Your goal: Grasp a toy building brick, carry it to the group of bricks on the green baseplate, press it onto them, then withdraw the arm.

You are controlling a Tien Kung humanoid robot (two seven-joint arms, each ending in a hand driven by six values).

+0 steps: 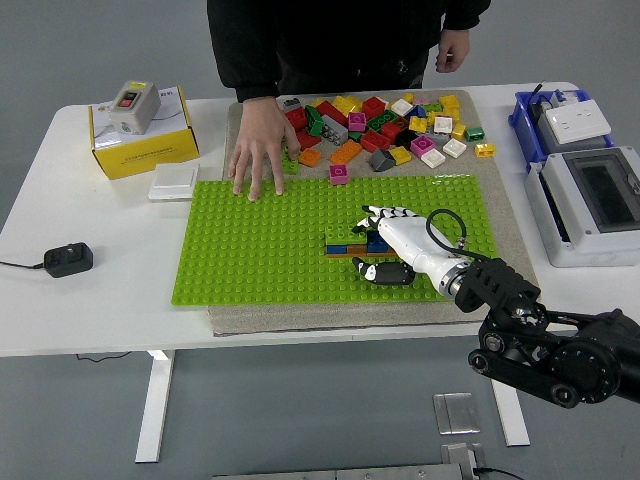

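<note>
Right hand [392, 240] flat, fingers spread, holding nothing, resting over brick group [350, 241] on green baseplate [260, 250]; bricks just left of palm.

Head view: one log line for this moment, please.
phase: at brick stack | right hand: over brick group on green baseplate, fingers spread | left hand: not in view | person's hand: flat on baseplate far edge

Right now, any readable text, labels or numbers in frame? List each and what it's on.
None can be read.
Yellow box: dark print on its top flap, too small and blurred.
Grey device on the box: red and dark marks, no legible text.
White socket and bricks: no text visible.
</note>
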